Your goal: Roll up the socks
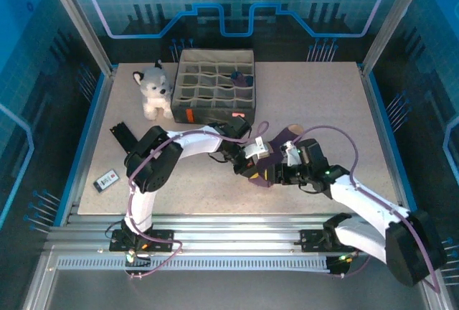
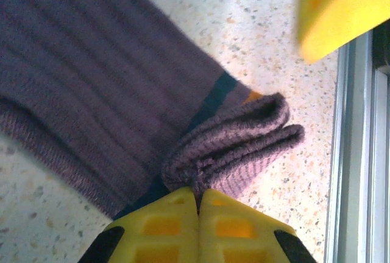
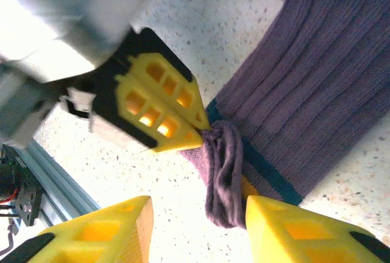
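Left tool (image 2: 198, 197): fingers together, clamped on folded end (image 2: 234, 138) of purple sock (image 2: 91, 74), just ahead of tips, beside navy band (image 2: 213, 101). Pinch likely keeps fold from springing flat.

Right tool (image 3: 196, 229): fingers apart, straddling same fold, gripping nothing; probably leaving hold to left tool.

Beyond both tools, rest of sock lies flat on bench (image 2: 268, 25), unrolled. Roll judged barely begun.

Box (image 1: 204, 114), husky (image 1: 153, 89) block beyond socks (image 1: 257, 176); right table (image 1: 344, 102) apparently free.
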Robot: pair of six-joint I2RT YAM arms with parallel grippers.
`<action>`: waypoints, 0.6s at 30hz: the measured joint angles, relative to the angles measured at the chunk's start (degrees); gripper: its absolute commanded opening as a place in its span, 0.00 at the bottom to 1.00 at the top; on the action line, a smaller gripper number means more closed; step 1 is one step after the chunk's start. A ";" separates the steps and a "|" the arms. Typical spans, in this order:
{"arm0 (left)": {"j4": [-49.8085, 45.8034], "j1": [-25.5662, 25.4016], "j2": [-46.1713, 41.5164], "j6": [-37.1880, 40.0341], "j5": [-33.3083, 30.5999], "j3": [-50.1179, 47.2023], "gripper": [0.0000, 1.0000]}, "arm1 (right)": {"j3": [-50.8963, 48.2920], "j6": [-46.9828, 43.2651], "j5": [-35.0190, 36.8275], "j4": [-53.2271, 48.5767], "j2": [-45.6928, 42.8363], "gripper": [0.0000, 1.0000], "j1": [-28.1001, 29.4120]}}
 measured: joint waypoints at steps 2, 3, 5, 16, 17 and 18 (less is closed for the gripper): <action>-0.87 0.50 0.81 -1.97 0.17 0.72 0.00 | -0.02 0.24 1.01 -0.55 -1.62 0.45 -0.02; -1.27 0.66 1.20 -2.86 0.20 1.20 0.00 | -0.04 0.37 1.49 -0.59 -2.03 0.45 -0.02; -2.05 0.98 2.12 -4.44 0.22 2.23 0.00 | -0.28 0.72 2.89 -0.50 -2.14 0.46 0.22; -3.48 1.25 3.76 -7.69 1.05 3.96 0.00 | 1.29 1.44 12.15 0.39 9.57 0.41 9.14; -3.48 1.25 3.76 -7.76 1.07 3.96 0.00 | 1.95 1.62 12.87 0.37 10.80 0.37 9.55; -3.48 1.25 3.76 -7.76 1.09 3.96 0.00 | 2.54 1.75 13.49 0.42 11.89 0.34 9.84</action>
